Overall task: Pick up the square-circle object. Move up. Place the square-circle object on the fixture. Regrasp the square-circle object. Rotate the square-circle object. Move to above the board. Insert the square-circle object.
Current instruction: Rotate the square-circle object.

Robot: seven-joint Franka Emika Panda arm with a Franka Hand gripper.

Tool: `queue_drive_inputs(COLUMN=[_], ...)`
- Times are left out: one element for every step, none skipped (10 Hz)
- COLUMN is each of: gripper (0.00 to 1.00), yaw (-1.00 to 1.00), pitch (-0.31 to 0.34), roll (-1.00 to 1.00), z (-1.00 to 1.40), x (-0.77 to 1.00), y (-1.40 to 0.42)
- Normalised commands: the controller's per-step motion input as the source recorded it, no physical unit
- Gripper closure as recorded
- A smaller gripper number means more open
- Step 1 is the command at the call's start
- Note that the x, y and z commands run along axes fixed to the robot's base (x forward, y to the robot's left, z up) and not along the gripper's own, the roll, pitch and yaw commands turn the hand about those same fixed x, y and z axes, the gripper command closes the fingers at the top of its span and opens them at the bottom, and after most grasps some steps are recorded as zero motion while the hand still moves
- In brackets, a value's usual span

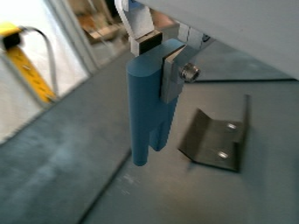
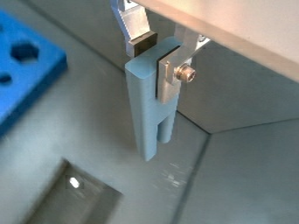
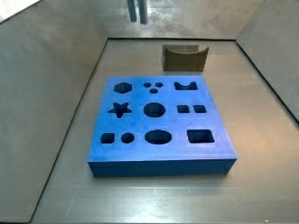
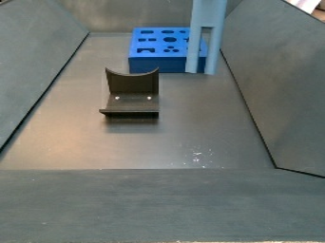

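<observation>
- Fingers (image 2: 173, 63) of our gripper (image 1: 163, 54) are clamped on the upper end of the square-circle object (image 1: 149, 105), which hangs upright below them, clear of the floor.
- We judge this top grip keeps the long body free, ready for setting down on the fixture (image 4: 129, 93).
- We see the peg hanging above and beside the fixture, not touching it.
- We see the board (image 3: 156, 121) lying well apart from the fixture.
</observation>
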Motion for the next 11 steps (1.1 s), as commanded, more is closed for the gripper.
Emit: queue_drive_inputs(gripper=[1.0, 1.0, 1.0, 1.0, 1.0, 1.0, 1.0, 1.0, 1.0, 1.0, 1.0], yaw=[-0.48, -0.47, -0.43, -0.34, -0.19, -0.14, -0.07, -0.04, -1.0, -1.0, -1.0], pitch=[0.294, 0.309, 0.333, 0.318, 0.263, 0.233, 0.176, 0.137, 0.036, 0.029, 0.032], roll=[-1.0, -1.0, -1.0, -0.86, -0.55, -0.42, -0.26, -0.2, -0.06, -0.05, -0.06], z=[0.04, 0.04, 0.03, 0.03, 0.03, 0.02, 0.01, 0.0, 0.0, 0.0, 0.01], x=[-0.02, -0.01, 0.01, 0.02, 0.04, 0.05, 0.06, 0.06, -0.02, -0.04, -0.03], y=[0.02, 0.01, 0.02, 0.02, 0.01, 0.01, 0.01, 0.01, 0.04, 0.03, 0.03])
